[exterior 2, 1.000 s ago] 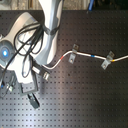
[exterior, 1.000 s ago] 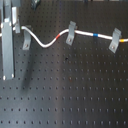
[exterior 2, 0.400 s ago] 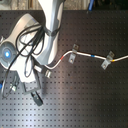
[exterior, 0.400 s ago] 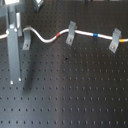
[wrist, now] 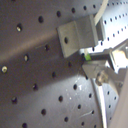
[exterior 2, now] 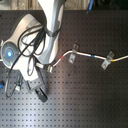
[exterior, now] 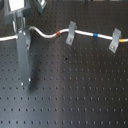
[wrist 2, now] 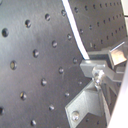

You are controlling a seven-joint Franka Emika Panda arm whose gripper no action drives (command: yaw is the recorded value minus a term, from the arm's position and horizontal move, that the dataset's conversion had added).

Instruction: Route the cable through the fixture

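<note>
The white cable [exterior: 47, 35] runs from the first exterior view's left, past a red band [exterior: 60, 33], through one grey clip [exterior: 71, 33], past a blue band [exterior: 96, 35] and through a second clip [exterior: 115, 40]. A third clip, the fixture [wrist: 77, 35], sits close to my gripper [wrist: 102, 65] in the first wrist view, with the cable [wrist: 99, 20] passing beside it. In the second wrist view the cable [wrist 2: 75, 35] runs into my gripper [wrist 2: 100, 75]. The jaws appear shut on the cable. In the second exterior view my gripper [exterior 2: 39, 86] is below the arm, near a clip [exterior 2: 50, 67].
A tall grey bar [exterior: 23, 55] stands in front of the cable at the first exterior view's left. The robot arm and base [exterior 2: 30, 40] cover the second exterior view's left. The black perforated board [exterior: 80, 95] lies under everything.
In the second exterior view my gripper has shifted slightly to the right. The cable still lies the same way through the two right-hand clips.
</note>
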